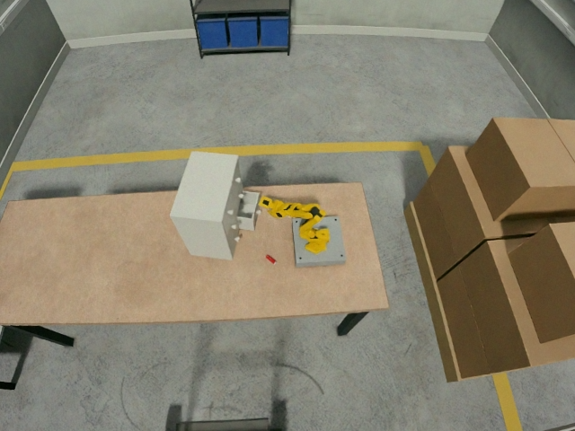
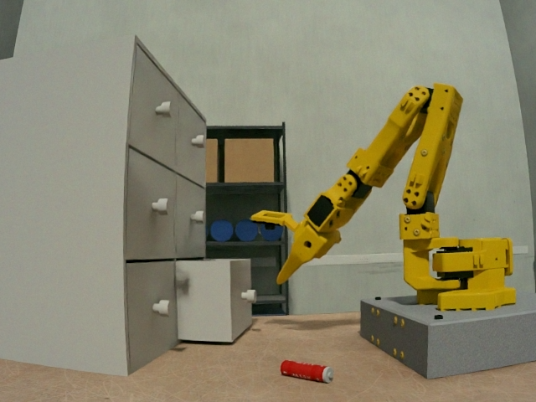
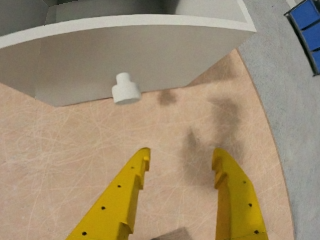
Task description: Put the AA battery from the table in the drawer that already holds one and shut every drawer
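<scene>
A red AA battery with a pale end lies on its side on the table, in front of the robot's base. The bottom drawer in the cabinet's far column stands pulled out. Its white knob faces my gripper. My gripper is open and empty, above the table just out from the drawer's front. The wrist view shows only part of the drawer's inside, and no battery shows there. The other drawers look shut.
The white cabinet stands on the table. The robot's grey base is to the right, with the battery between base and cabinet in the overhead view. The table's far edge is near the gripper.
</scene>
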Motion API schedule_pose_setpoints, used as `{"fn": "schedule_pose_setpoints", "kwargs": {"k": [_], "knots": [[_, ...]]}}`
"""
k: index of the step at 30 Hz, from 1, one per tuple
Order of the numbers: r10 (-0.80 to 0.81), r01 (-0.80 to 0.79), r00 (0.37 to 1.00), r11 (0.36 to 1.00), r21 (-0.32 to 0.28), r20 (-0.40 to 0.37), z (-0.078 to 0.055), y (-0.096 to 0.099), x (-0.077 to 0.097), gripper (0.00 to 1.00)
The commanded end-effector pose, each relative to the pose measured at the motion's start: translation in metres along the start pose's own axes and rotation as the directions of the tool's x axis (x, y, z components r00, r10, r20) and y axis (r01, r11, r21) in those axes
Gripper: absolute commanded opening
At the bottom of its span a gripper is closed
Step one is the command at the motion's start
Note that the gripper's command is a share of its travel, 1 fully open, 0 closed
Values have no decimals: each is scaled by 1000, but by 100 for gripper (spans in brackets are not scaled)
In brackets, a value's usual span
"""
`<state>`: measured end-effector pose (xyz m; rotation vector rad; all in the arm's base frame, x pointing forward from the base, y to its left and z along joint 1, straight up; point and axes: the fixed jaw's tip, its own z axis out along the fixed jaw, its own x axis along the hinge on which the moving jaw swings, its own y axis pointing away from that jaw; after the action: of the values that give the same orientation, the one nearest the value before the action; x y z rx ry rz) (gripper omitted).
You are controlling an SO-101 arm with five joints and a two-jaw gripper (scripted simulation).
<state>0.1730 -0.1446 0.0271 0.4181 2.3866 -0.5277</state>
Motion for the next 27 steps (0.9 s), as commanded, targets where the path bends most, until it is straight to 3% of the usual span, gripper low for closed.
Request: {"fn": "schedule_pose_setpoints", "kwargs": {"k": [1, 27], "knots": [[45, -45, 999, 999, -1, -24, -8, -4, -4, 21], [229, -235, 958, 972, -16, -172, -56, -2, 2, 21]]}}
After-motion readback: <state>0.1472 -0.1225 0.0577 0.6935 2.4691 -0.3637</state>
